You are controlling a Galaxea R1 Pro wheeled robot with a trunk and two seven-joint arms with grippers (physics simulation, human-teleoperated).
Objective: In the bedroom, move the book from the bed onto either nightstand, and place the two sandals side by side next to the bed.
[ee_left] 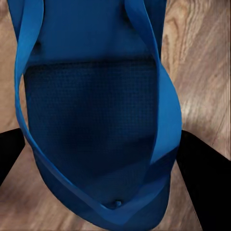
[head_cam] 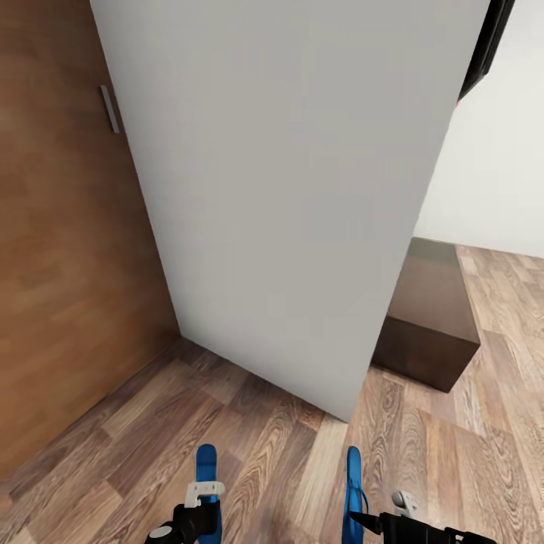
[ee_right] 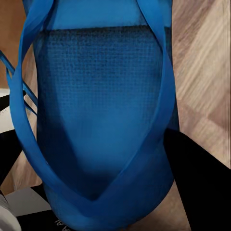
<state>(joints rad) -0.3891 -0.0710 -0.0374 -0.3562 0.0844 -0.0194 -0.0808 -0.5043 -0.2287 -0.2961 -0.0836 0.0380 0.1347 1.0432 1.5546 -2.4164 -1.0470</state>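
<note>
Left hand [head_cam: 198, 508], right hand [head_cam: 378, 521]: each grips one sandal [head_cam: 205, 465] [head_cam: 353, 483]; keep yours level, parallel, toward the bed [head_cam: 302, 189]

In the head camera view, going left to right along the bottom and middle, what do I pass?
Brown wooden door → left gripper with a blue sandal → grey-white panel → right gripper with the other sandal → dark-brown low cabinet → white wall.

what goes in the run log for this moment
left gripper: holds sandal | right gripper: holds second sandal | ahead: grey-white panel, low cabinet
</note>
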